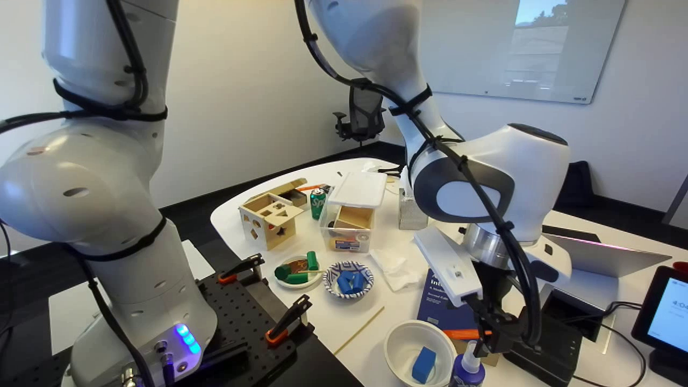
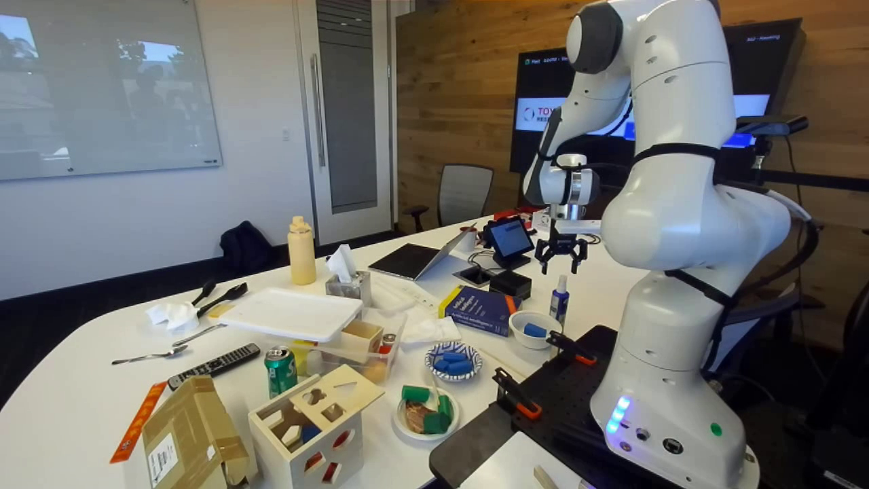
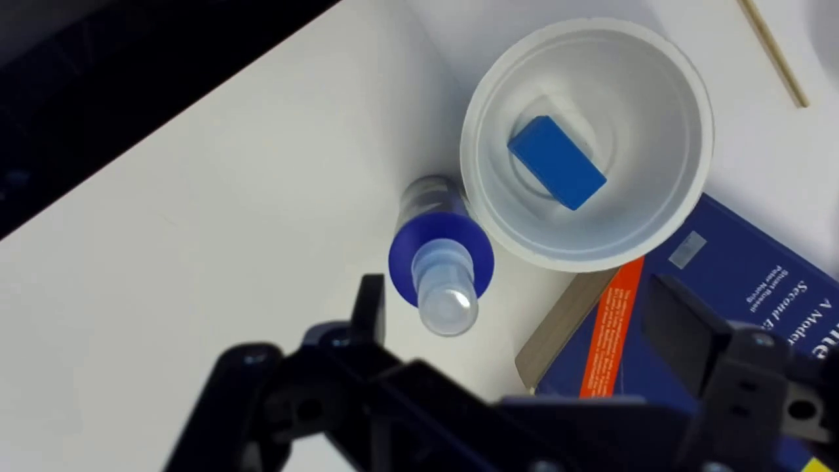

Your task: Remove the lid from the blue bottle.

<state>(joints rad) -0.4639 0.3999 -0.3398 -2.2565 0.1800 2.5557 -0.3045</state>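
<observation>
Claw stood spread, holding nothing. Apparently just below, small translucent plastic lid sat on upright blue plastic bottle; round white bowl stood farther off. Step seemed approach; next move likely called for aligning, lowering, pinching.

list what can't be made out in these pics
What is under the lid: unclear through its cloudy sides in the wrist view.
Writing on the blue bottle: too small in an exterior view.
Part of the book: behind the gripper, or past the right edge, in the wrist view.
Lower end of the cardboard box: cut off by the bottom edge in an exterior view.
</observation>
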